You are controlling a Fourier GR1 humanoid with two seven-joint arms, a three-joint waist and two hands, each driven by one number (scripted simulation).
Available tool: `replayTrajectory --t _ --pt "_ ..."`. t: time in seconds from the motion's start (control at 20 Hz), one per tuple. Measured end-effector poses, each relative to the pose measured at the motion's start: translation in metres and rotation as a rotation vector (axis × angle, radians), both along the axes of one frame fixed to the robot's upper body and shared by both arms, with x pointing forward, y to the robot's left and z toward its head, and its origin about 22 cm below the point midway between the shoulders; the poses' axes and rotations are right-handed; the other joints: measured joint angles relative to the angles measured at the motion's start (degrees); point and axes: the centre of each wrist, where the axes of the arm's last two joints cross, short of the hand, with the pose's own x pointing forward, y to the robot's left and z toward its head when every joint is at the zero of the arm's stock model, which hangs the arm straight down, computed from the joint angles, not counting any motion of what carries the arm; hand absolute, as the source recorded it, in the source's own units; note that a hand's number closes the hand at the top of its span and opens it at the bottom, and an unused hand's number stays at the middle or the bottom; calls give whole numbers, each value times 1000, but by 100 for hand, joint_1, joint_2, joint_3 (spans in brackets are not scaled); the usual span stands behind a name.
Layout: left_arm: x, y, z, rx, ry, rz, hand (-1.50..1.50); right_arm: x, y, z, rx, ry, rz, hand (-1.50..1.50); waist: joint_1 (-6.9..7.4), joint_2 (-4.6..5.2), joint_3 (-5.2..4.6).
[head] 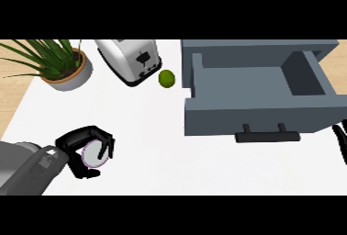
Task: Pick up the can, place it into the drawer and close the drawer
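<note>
Now, the left hand [76,141] is wrapped round the can [93,155], fingers and thumb curled over its pale, purple-rimmed end. It sits well to the left of the drawer [257,117] and nearer the viewer than the drawer's front panel. The can looks tipped in the hold, end face toward us; whether it has left the counter [163,156] I cannot tell. The drawer stands pulled open, its handle [267,136] jutting toward the viewer. Just past the drawer's right front corner, the right hand [341,142] shows only as a sliver at the edge, and I cannot tell whether it is open or closed.

My read is that the grasp is made and the carry is to come. The risks? The route to the drawer crosses its tall front panel, so a low carry could knock the can against that wall or the handle. With the can tilted in the hand, a release inside could send it rolling. Left of the drawer's back corner sit a lime [167,78] and a toaster [132,59], which a wide swing of the forearm could clip.
</note>
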Motion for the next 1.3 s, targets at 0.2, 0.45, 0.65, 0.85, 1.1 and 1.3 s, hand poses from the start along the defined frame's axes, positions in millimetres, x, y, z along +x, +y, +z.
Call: replayTrajectory --t 0.2,0.45,0.65,0.85,1.1,1.3 --pt "-5 2 -7 -97 9 172 150 -3 -3 -1 2 -3 -11 -150 72 -9 -3" --pt "-17 7 -27 -271 -36 709 150 -9 -7 0 4 -1 -42 -150 256 -42 -10" --pt "-5 -17 -22 -330 -63 949 150 -13 -8 1 0 3 -40 -150 230 -51 -14" --pt "8 -49 2 -349 -83 1012 150 -17 -2 0 -1 -3 -47 -150 216 -51 -18" --pt "25 -89 50 -350 -130 1007 150 -15 -4 3 -3 -7 -49 -150 175 -35 -23" --pt "26 -121 90 -347 -168 978 150 -13 -4 2 6 -11 -49 -150 161 -30 -25"
